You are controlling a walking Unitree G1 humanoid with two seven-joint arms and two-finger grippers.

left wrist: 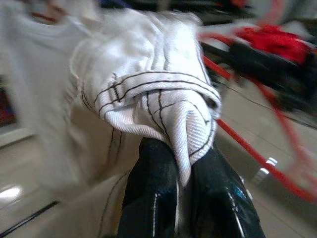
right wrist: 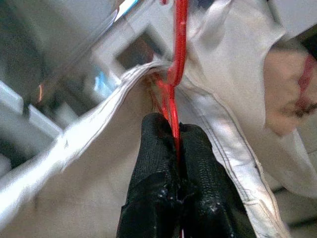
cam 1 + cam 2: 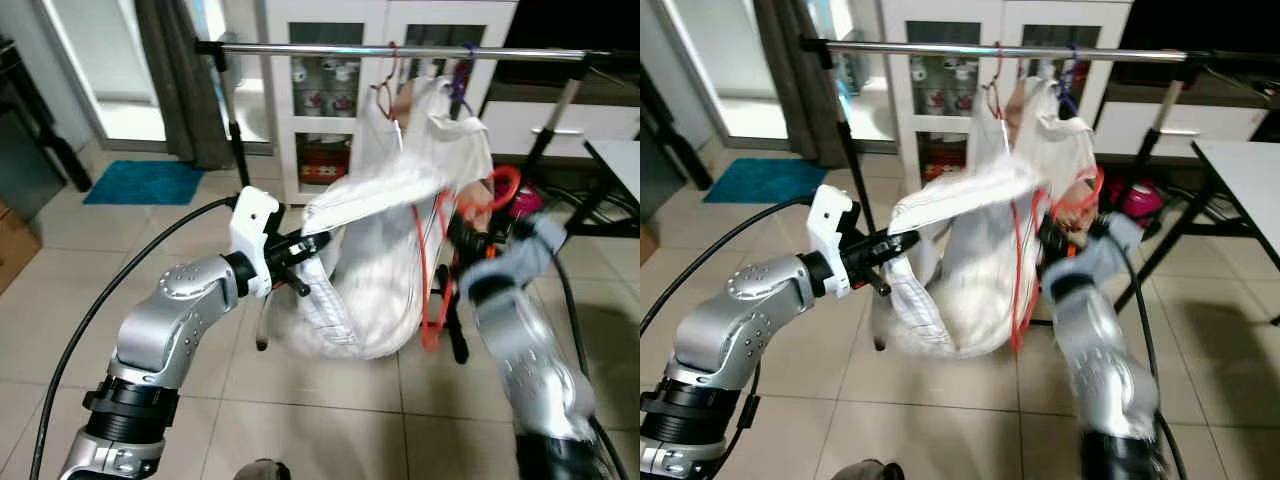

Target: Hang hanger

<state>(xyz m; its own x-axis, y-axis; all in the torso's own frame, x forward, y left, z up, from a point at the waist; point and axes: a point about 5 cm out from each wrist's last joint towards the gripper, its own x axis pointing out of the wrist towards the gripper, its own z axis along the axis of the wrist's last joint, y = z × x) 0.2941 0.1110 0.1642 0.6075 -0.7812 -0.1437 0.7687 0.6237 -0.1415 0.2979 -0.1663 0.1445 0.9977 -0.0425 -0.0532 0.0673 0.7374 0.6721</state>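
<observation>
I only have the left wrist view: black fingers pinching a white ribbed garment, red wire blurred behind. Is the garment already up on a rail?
Observer: No. The white ribbed garment is held in front of the horizontal metal rail, in the left eye view.
Operator: Where is my left gripper relative to that?
Observer: The left gripper is well below the rail, pulling one edge of the garment out sideways.
Operator: And the right arm?
Observer: The right gripper is shut on the red wire hanger, seen in the right wrist view.
Operator: Anything on the rail?
Observer: A blue hook hangs beside a red one.
</observation>
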